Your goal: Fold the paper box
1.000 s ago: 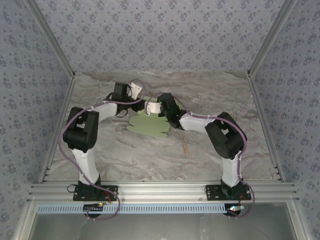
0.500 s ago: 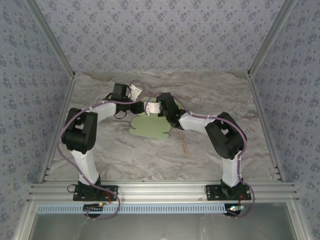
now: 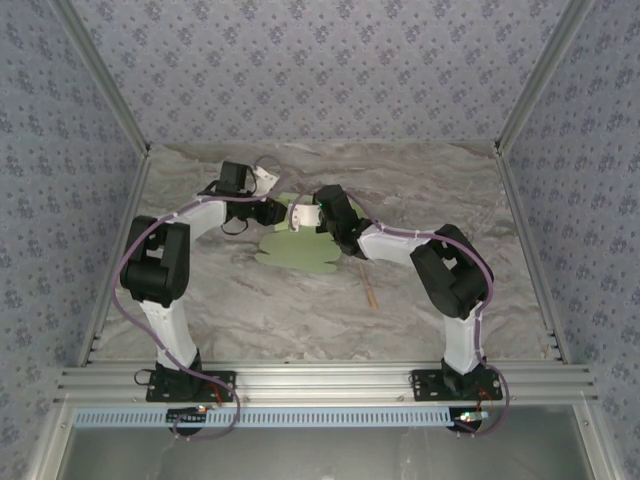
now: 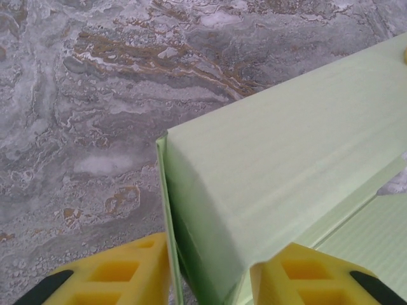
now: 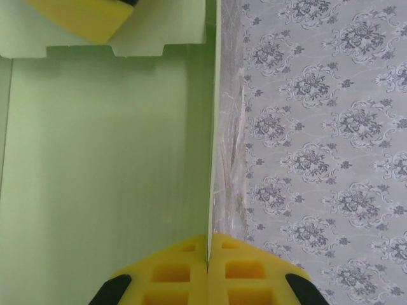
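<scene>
Pinching the paper box edge with right gripper (bottom centre), clamping its folded wall with left gripper; could crush that fold, or tear it if tugged apart.

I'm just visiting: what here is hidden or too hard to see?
- Top view: the far edge of the paper box lies under both wrists; its folds are too small to read.
- Left wrist view: whether the left fingers squeeze the folded flap or merely straddle it; the bottom edge cuts this off.
- Right wrist view: the box's left part, cut by the frame edge.
- Top view: the thin stick, too small to identify.
</scene>
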`<state>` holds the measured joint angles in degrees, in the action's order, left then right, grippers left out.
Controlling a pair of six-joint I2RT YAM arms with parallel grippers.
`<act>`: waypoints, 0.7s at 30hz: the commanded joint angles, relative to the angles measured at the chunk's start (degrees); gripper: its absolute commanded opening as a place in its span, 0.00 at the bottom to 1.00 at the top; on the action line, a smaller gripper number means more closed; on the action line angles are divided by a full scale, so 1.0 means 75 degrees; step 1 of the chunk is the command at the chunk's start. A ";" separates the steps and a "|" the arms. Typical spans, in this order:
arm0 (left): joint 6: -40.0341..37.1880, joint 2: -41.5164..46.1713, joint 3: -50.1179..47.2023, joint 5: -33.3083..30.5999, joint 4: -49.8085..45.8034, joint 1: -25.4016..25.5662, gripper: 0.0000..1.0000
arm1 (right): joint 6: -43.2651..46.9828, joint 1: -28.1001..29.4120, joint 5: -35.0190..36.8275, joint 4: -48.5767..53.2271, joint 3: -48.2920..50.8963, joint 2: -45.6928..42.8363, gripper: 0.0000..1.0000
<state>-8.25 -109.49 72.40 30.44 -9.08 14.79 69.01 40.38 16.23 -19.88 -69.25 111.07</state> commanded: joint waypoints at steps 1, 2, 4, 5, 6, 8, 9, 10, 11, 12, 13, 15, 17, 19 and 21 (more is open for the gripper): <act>0.0263 0.0138 0.0212 -0.0142 0.0019 0.0031 0.33 | 0.0045 0.0052 0.0039 0.0154 -0.0125 -0.0086 0.00; 0.0392 0.0129 0.0214 -0.0366 0.0060 0.0043 0.33 | 0.0022 0.0084 0.0029 0.0165 -0.0129 -0.0090 0.00; 0.0524 0.0126 0.0237 -0.0705 0.0085 0.0107 0.33 | -0.0037 0.0130 -0.0013 0.0209 -0.0151 -0.0111 0.00; 0.0669 0.0137 0.0212 -0.0950 0.0168 0.0154 0.33 | -0.0087 0.0149 -0.0029 0.0243 -0.0181 -0.0113 0.00; 0.0825 0.0152 0.0191 -0.1205 0.0245 0.0203 0.33 | -0.0154 0.0170 -0.0050 0.0279 -0.0208 -0.0125 0.00; 0.1095 0.0167 0.0144 -0.1769 0.0398 0.0305 0.33 | -0.0262 0.0238 -0.0095 0.0336 -0.0232 -0.0148 0.00; 0.1197 0.0182 0.0134 -0.2123 0.0434 0.0384 0.32 | -0.0301 0.0270 -0.0101 0.0359 -0.0247 -0.0160 0.00; 0.1275 0.0175 0.0132 -0.2421 0.0466 0.0465 0.32 | -0.0364 0.0298 -0.0108 0.0392 -0.0281 -0.0167 0.00; 0.1355 0.0177 0.0132 -0.2807 0.0499 0.0559 0.32 | -0.0447 0.0328 -0.0130 0.0445 -0.0312 -0.0174 0.00; 0.1380 0.0165 0.0142 -0.3096 0.0540 0.0662 0.32 | -0.0529 0.0340 -0.0165 0.0510 -0.0330 -0.0204 0.00; 0.1393 0.0142 0.0160 -0.3359 0.0543 0.0746 0.32 | -0.0600 0.0347 -0.0194 0.0555 -0.0353 -0.0218 0.00; 0.1418 0.0094 0.0190 -0.4027 0.0571 0.0956 0.32 | -0.0747 0.0368 -0.0245 0.0679 -0.0387 -0.0271 0.00; 0.1550 0.0058 0.0179 -0.4520 0.0653 0.1081 0.32 | -0.0810 0.0370 -0.0254 0.0755 -0.0403 -0.0307 0.00; 0.1814 0.0039 0.0097 -0.4847 0.0807 0.1110 0.32 | -0.0858 0.0371 -0.0254 0.0830 -0.0393 -0.0336 0.00; 0.2076 0.0044 -0.0022 -0.4965 0.1052 0.1109 0.32 | -0.0870 0.0370 -0.0231 0.0851 -0.0361 -0.0348 0.00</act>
<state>3.42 -109.49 72.36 0.60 -6.20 23.55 63.99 41.63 17.67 -15.22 -70.57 110.98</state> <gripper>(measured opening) 0.322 0.059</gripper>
